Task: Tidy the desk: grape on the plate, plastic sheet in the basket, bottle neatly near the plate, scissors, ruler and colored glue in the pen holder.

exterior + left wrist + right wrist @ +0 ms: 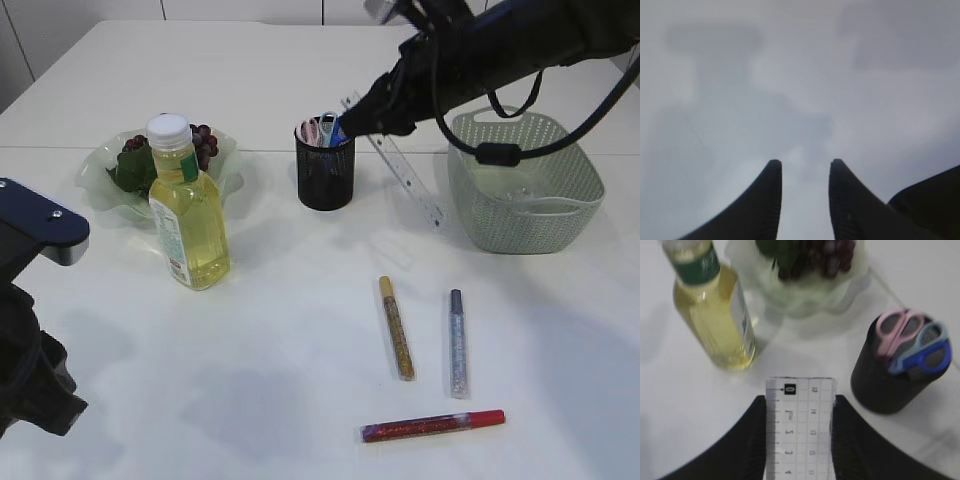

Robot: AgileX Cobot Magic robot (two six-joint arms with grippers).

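My right gripper (362, 112) is shut on a clear ruler (408, 180) and holds it tilted in the air just right of the black mesh pen holder (325, 175); the ruler's zero end shows between the jaws (800, 427). The pen holder (890, 387) holds pink and blue scissors (912, 340). Grapes (200, 140) lie on the pale green plate (100, 175). The bottle of yellow liquid (190, 215) stands in front of the plate. Three glue pens lie on the table: gold (396, 327), silver (457, 342), red (432, 426). My left gripper (804, 165) is open and empty over blurred table.
A green basket (525, 180) stands at the right, under my right arm; a clear plastic sheet seems to lie inside, hard to tell. The left arm's gripper (30, 300) fills the lower left corner.
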